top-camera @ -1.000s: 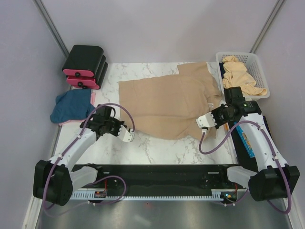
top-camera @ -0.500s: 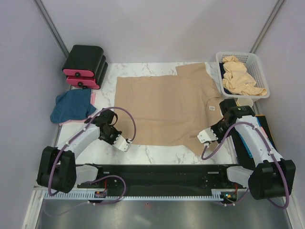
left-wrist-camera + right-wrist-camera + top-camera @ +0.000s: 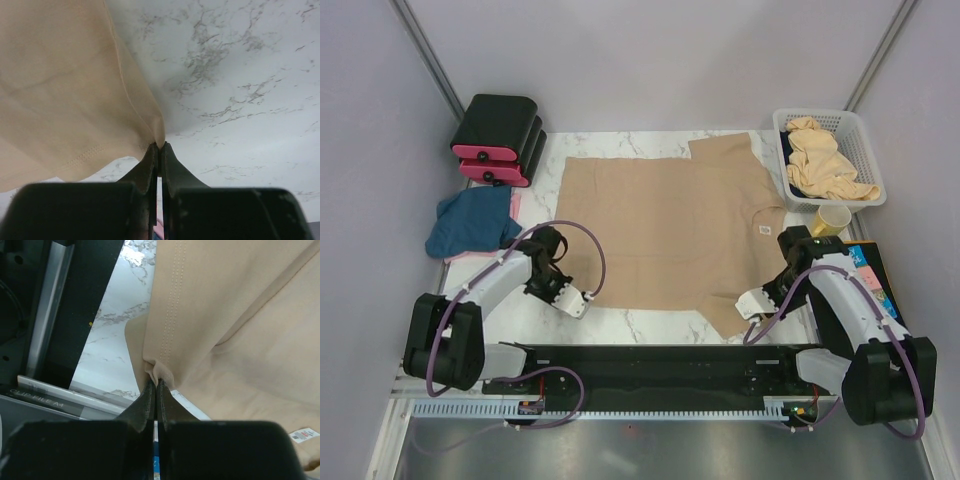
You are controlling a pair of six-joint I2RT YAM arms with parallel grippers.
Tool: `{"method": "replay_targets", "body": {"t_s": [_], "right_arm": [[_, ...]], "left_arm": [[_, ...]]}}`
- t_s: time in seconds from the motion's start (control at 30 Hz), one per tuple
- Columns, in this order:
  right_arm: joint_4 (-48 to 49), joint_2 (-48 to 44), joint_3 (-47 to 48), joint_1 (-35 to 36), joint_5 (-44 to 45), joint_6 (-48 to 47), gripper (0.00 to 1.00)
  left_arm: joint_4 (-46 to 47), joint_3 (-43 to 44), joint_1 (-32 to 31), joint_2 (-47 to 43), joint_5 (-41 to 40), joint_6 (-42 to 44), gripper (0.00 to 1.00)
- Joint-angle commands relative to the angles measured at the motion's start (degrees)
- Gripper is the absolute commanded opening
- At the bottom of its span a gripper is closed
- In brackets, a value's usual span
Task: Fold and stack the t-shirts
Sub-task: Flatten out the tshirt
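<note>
Left gripper, at the near edge of the marble-patterned table, is pinched tight on the near left corner of a tan t-shirt, the cloth bunching to a point between its closed dark fingers. Opposite it, the right gripper is likewise clamped on the shirt's near right edge, a double-stitched hem puckering where the jaws meet. Between the two arms the tan t-shirt lies spread nearly flat across the middle of the table, its small white neck label facing up toward the right side and one short sleeve reaching toward the far edge. Off to the left, a dark blue t-shirt lies folded on a stack at the table's margin, with a sliver of pink cloth showing beside and beneath it. On the right, a yellow cup stands just beyond the right arm, close to the near end of a white mesh basket that holds more crumpled tan shirts. At the far left corner, black-and-pink boxes are stacked against the pale wall.
</note>
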Motion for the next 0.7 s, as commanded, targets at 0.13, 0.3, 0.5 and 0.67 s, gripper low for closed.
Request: {"method": "replay_targets", "body": {"t_s": [0.13,0.3,0.5,0.67], "right_arm": [[-7.37,-3.35,-4.27,0.06,0.95,-25.54,0.0],[-8.25,-5.46,-5.85,-0.03,-3.34,-27.57,0.01],[-7.28,-10.29,-8.58,0.06,-8.8,-29.32,0.41],[-7.2,-13.46,-9.19,0.06,-12.31,-30.12,0.81]], "left_arm": [[-4.63,1.13,0.49,2.19,-3.68,2.66,0.02],[-3.76,2.09,0.49,4.21,-2.89,-0.15,0.02],[-2.79,3.5,0.58,6.32,-3.15,-2.97,0.02],[-2.87,2.1,0.58,2.99,-3.16,-0.51,0.24]]}}
